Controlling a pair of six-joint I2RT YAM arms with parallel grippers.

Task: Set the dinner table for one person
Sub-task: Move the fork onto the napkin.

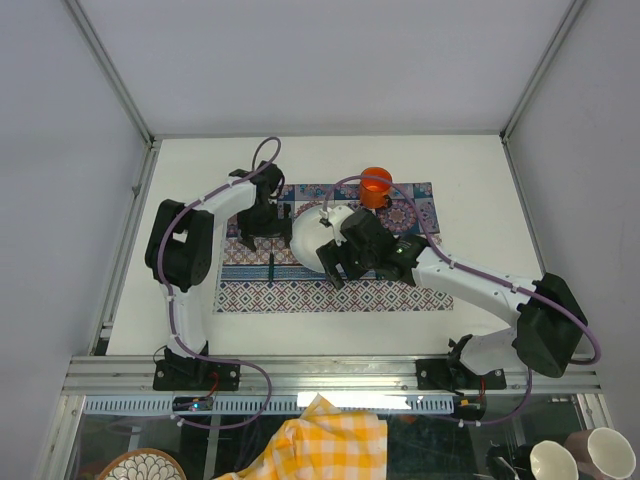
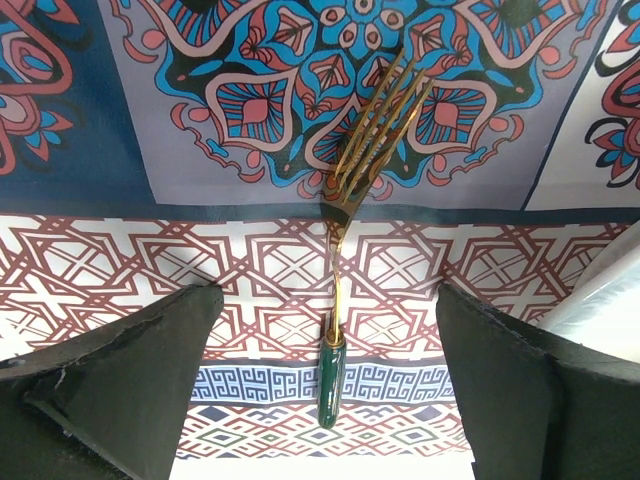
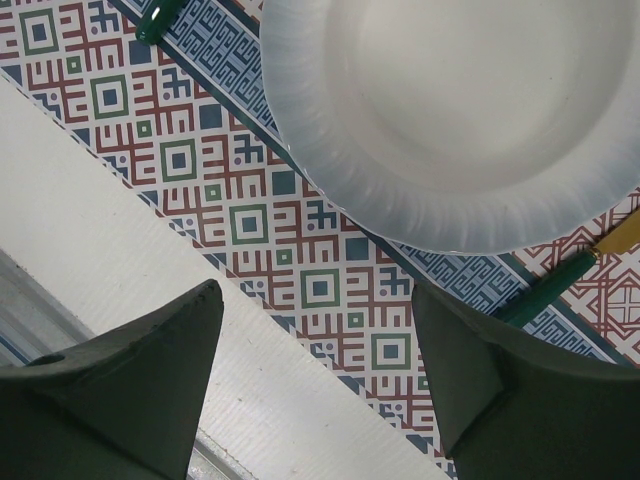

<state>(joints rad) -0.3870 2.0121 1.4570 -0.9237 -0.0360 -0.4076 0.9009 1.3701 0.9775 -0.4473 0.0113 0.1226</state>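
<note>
Plainly, the fork (image 2: 338, 240) lay flat on the patterned cloth (image 3: 180, 160), directly beneath the left tool (image 1: 263, 225). Its fingers stood wide apart, one on each side of the green handle, touching nothing. The fork's long axis ran from near to far: handle towards the robot's edge of the counter (image 1: 300, 160), tines pointing away over the blue tile print. It lay just left of the white plate (image 3: 450, 110) and roughly parallel to the cloth's short side.

The counter itself spread beneath everything, with the cloth at its middle, the plate on the cloth and an orange cup (image 1: 376, 186) beyond the plate.

The right tool (image 3: 318, 290) hung open and empty over the near rim of the plate. A second green-handled piece of cutlery (image 3: 550, 285) lay on the cloth beside that rim; whether knife or spoon could not be told.

Since the fork sat lengthwise between the open fingers, the left arm could probably rise straight up without disturbing it. Any sideways drift would risk knocking the handle askew. The left arm was clearly the nearer one to it.
</note>
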